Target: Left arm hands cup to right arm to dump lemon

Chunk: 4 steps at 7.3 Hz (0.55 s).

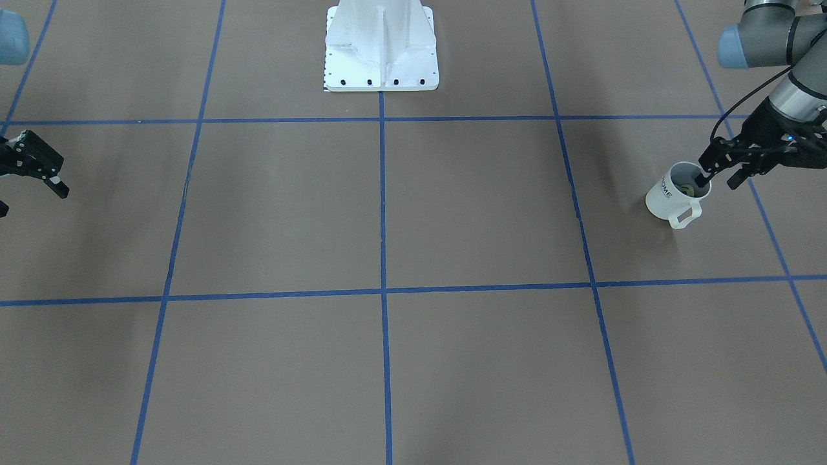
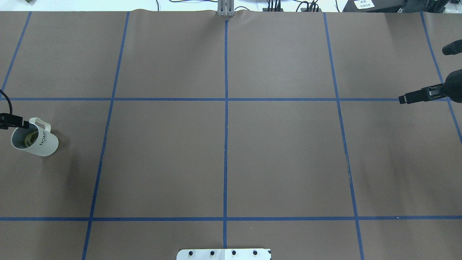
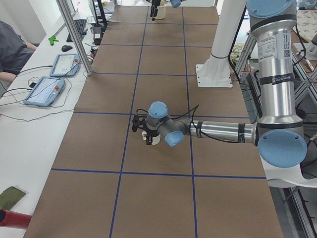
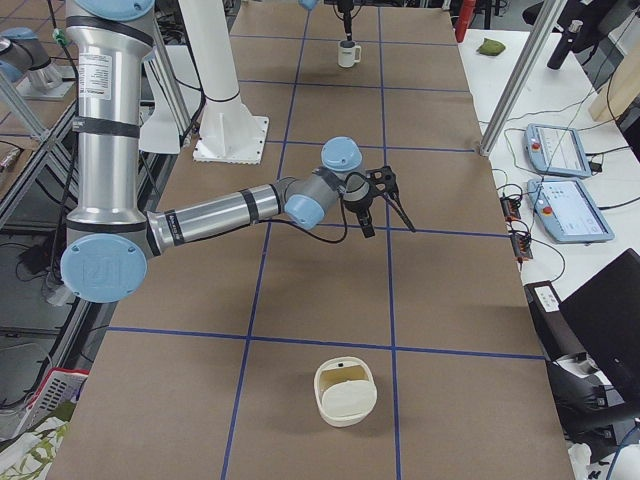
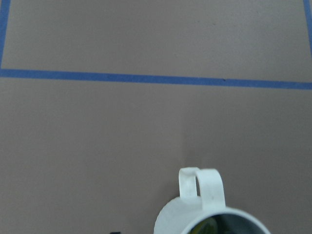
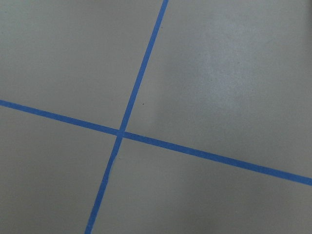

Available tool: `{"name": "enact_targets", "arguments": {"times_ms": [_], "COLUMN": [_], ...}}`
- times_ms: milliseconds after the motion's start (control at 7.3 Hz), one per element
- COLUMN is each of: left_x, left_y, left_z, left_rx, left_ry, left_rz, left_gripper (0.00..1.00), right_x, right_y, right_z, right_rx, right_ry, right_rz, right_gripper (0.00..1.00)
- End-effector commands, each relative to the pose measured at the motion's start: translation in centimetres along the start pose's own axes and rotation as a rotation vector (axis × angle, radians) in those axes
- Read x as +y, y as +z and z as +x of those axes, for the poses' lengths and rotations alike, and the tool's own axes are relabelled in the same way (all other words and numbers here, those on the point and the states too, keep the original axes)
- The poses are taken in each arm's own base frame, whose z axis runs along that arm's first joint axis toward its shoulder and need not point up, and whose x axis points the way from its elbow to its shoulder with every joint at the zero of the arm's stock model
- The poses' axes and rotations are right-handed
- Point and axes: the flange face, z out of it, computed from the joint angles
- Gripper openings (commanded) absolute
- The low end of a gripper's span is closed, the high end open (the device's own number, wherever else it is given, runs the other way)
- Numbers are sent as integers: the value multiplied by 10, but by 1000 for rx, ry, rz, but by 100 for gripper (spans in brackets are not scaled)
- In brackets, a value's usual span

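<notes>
The white cup [image 1: 669, 200] with "HOME" lettering stands on the brown table at the robot's far left, its handle facing away from the robot. It also shows in the overhead view [image 2: 39, 142] and the left wrist view [image 5: 204, 195]. The dull yellow lemon [image 1: 686, 190] lies inside it. My left gripper [image 1: 717, 179] is open and straddles the cup's rim, one finger inside the cup and one outside. My right gripper [image 1: 32, 199] is open and empty above the table's far right side, a long way from the cup; it also shows in the overhead view [image 2: 422, 75].
The white robot pedestal [image 1: 381, 64] stands at the table's middle rear. A white basket-like container [image 4: 346, 392] sits on the table near the right end. Blue tape lines [image 2: 226, 144] grid the brown surface. Tablets [image 4: 560, 150] lie on a side bench.
</notes>
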Motion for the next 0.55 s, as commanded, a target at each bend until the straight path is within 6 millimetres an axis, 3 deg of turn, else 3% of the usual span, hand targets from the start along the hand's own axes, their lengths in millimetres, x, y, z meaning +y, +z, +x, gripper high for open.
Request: {"name": "enact_targets", "arguments": {"times_ms": [0, 411], "left_x": [2, 11], "left_y": [-2, -11], "left_z": [1, 4], "left_rx": [9, 52], "left_ry": [9, 20], "left_rz": [-3, -30], "left_gripper": [70, 70], "right_x": [1, 2], "right_y": [2, 4], "right_z": [-1, -2], "right_rx": [3, 4], "right_ry": [-2, -3], "right_rz": [-2, -6], "right_gripper": [100, 100]}}
